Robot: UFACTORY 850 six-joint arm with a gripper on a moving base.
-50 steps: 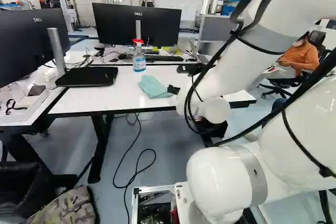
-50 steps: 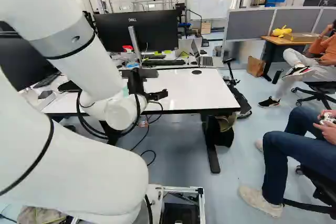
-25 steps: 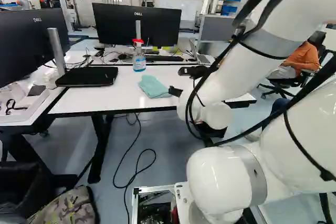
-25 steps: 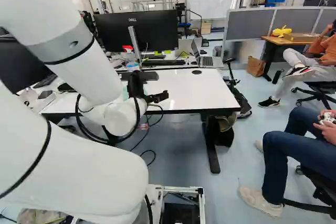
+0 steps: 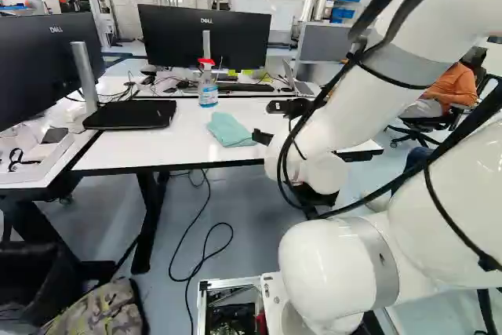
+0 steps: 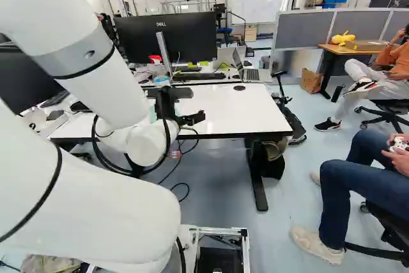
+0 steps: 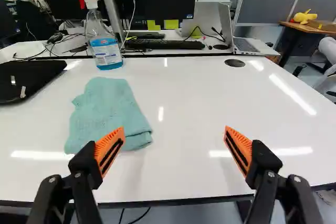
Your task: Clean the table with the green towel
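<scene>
- The white tabletop [image 7: 220,103] is spread below and ahead of the end effector, which is held near its front edge.
- The green towel [image 7: 105,111] is seen crumpled on it, ahead of the left finger and short of the spray bottle [image 7: 102,32].
- The end effector [image 7: 174,148] is spread wide, with nothing held.
- Should a grasp be intended, the thick folded middle is best pinched.
</scene>
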